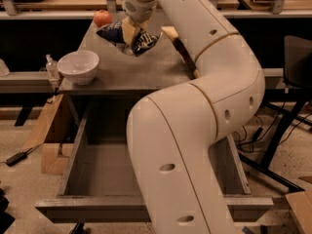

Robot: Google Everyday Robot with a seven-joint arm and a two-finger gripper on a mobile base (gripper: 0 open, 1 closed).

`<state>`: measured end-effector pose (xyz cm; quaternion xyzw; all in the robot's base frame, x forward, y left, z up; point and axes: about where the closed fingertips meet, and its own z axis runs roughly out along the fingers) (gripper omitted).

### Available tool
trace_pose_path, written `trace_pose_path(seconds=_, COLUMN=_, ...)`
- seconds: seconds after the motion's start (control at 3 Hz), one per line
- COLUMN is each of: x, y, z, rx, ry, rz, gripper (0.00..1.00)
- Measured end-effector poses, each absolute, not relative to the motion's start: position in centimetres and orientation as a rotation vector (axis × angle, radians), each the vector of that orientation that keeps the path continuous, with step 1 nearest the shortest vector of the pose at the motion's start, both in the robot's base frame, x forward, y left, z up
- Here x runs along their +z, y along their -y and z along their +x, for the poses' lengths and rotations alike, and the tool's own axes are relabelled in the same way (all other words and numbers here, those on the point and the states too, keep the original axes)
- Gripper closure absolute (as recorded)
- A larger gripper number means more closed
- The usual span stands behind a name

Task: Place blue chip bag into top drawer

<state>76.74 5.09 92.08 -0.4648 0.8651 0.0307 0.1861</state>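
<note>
My gripper hung over the far part of the table, fingers closed on the middle of the bag. The bag was pinched crosswise: one dark end stuck out to the left of the fingers, while the lettered end stuck out to the right and sagged a little lower, so its long axis ran side to side across my jaws. Whether its underside had cleared the tabletop I could not tell.

What mattered for the coming move was where the drawer lay from there — nearer the camera and lower, pulled out from under the table's front edge. As I judged it, the bag had to come up, travel forward over that edge, and then go down between the side walls. My own arm curved across the right part of the drawer and hid that side, so the left half looked the safer place to drop.

The drawer floor that showed held nothing. A bowl stood at the table's near left corner — nothing visible inside it. An apple sat just left of the bag, and a tan bag lay just to its right.
</note>
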Motion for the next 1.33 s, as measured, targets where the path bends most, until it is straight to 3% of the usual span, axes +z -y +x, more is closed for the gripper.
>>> trace_pose_path(seconds=0.67, x=96.7, y=-4.0, z=70.9, rx=-0.019, ry=-2.597, rz=-1.106, gripper=1.00)
trace_pose_path(seconds=1.33, x=99.1, y=3.0, z=63.3, rx=0.115, ry=-2.674, rz=-0.682, gripper=1.00)
